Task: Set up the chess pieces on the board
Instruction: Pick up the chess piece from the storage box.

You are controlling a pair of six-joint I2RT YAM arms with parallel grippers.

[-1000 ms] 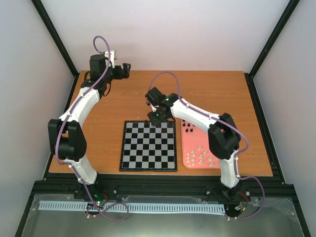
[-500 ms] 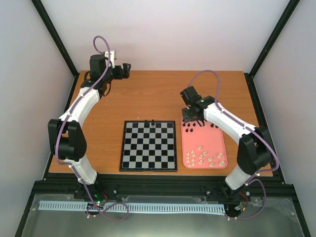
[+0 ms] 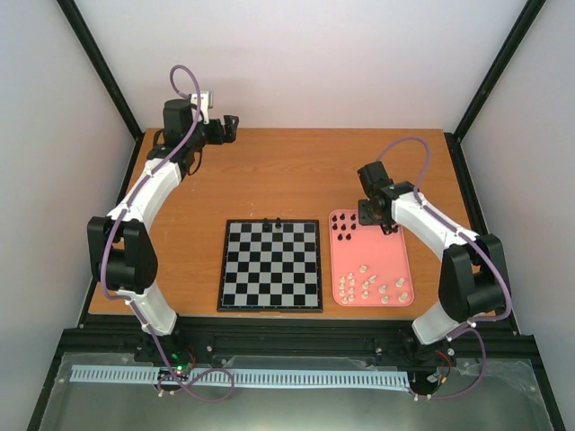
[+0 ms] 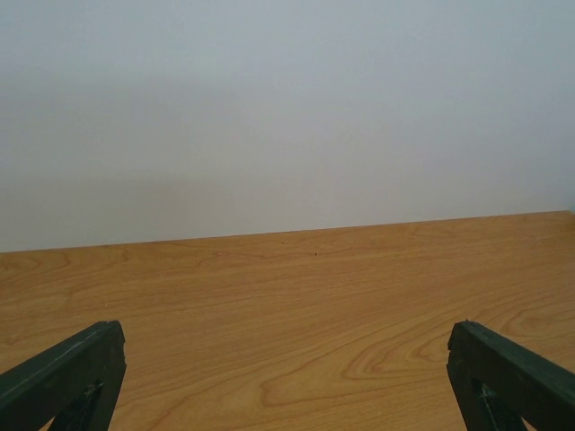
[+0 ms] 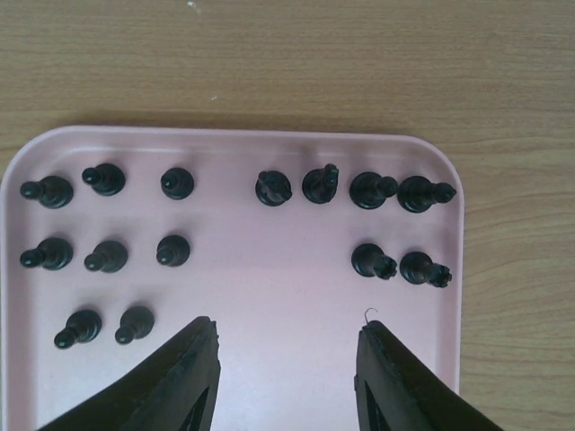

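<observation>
**Chess setup barely begun: almost every piece is on the tray, not the board.**

On the board [image 3: 269,269], flat at mid-bench, we make out only a few black chess pieces [image 3: 277,222], all on its far edge row; every other square is bare. We count 14 more black ones on the far end of the pink tray [image 5: 269,287] just right of the board, and the cream-white pieces [image 3: 373,287] sit clustered at its near end. We judge nearly the whole job is left. The right pincer [image 5: 287,332] hovers over the black group, spread and holding nothing. The left pincer [image 4: 286,359] is spread wide too, empty, over the bench [image 3: 269,171] at its far left corner.
</observation>
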